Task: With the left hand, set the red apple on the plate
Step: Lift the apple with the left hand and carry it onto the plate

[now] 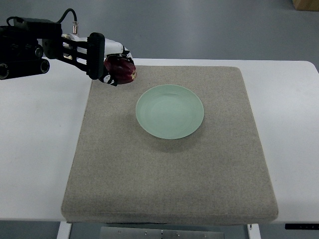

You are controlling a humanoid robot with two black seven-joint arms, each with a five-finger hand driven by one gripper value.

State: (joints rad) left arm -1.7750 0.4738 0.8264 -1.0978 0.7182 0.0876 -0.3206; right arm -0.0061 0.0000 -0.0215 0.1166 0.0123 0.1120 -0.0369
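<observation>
Red apple (120, 69) sits clamped in our left hand's (107, 62) fingers at the mat's (169, 169) far-left corner; we judge the carry underway, and next we must move it over the plate (170, 111).

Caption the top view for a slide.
Left hand holds red apple beside the bare green plate on a mat.

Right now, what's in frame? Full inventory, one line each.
apple: 1, dark red, held at the mat's far-left corner, not over the plate
plate: 1, pale green, empty, on the mat, slightly far of centre
mat: 1, beige-grey, covers the middle of the table
table: 1, white, under the mat
box: 1, brown, on the floor at the far-right corner, mostly cut off
left hand: 1, black and white, enters from the left edge, closed on the apple
right hand: not in view
</observation>
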